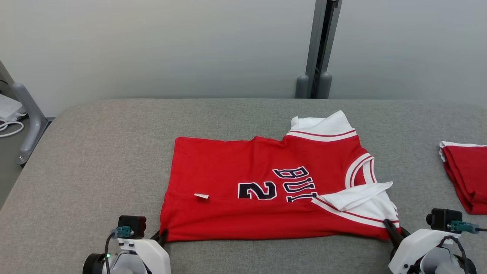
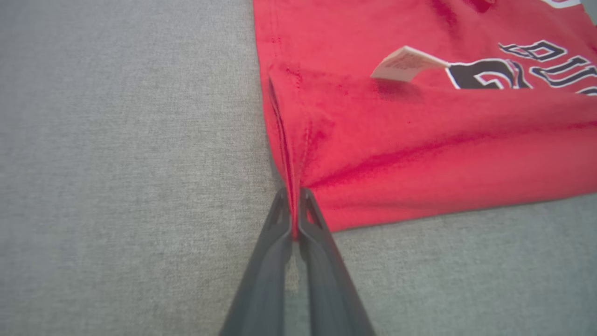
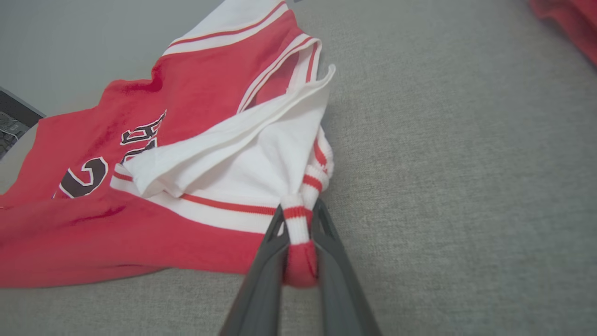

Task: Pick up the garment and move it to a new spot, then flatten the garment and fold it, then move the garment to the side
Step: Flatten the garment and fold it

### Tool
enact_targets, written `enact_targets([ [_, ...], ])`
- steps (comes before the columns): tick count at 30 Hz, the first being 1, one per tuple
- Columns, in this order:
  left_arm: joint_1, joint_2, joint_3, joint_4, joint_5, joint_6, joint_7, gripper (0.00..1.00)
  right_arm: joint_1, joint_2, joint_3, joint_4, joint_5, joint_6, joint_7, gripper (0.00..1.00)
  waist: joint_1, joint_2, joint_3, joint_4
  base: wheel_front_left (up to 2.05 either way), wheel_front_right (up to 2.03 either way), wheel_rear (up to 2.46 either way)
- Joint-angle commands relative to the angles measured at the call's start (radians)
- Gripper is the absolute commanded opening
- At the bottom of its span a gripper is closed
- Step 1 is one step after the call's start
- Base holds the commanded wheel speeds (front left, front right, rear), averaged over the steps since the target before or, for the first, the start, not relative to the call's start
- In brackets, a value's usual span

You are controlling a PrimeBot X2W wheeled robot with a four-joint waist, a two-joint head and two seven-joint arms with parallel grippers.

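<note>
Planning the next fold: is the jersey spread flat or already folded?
Partly folded: the jersey has its near side lapped over the lettering, cutting it off.

A test lab is being suggested by a grey fabric-covered bench (image 1: 114, 152), bare pale wall panels (image 1: 152, 45), a metal post (image 1: 321, 45) and loose cables (image 1: 9, 129).

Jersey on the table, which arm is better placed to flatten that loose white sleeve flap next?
Likely the right arm: its jaws are shut on the striped trim just beside the white flap; the left arm's jaws pinch the jersey's hem corner at the opposite end.
</note>
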Motion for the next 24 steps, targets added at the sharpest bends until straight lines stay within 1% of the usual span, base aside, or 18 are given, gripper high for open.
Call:
enact_targets([
  [1, -0.017, 0.017, -0.008, 0.008, 0.011, -0.006, 0.007, 0.0, 0.012, -0.015, 0.005, -0.009, 0.011, -0.001, 0.006, 0.0, 0.0, -0.0001, -0.008, -0.003, 0.0, 0.0, 0.0],
  [8, 0.012, 0.039, -0.042, 0.005, 0.028, -0.029, 0.045, 0.0, 0.05, -0.049, 0.025, -0.057, 0.052, -0.001, 0.084, 0.0, 0.0, -0.0001, -0.037, -0.012, 0.0, 0.0, 0.0],
  [13, 0.027, 0.062, -0.053, -0.016, 0.03, -0.037, 0.053, 0.0, 0.076, -0.092, 0.026, -0.118, 0.077, -0.001, 0.119, 0.0, 0.0, -0.0001, -0.049, -0.015, 0.0, 0.0, 0.0],
  [19, 0.041, 0.104, -0.061, -0.065, 0.032, -0.035, 0.065, 0.0, 0.109, -0.145, 0.013, -0.202, 0.103, -0.001, 0.182, 0.0, 0.0, -0.0001, -0.058, -0.015, 0.0, 0.0, 0.0],
  [24, 0.058, 0.143, -0.073, -0.136, 0.033, -0.027, 0.101, 0.0, 0.152, -0.191, 0.001, -0.271, 0.113, -0.001, 0.246, 0.0, 0.0, -0.0001, -0.064, -0.011, 0.0, 0.0, 0.0],
])
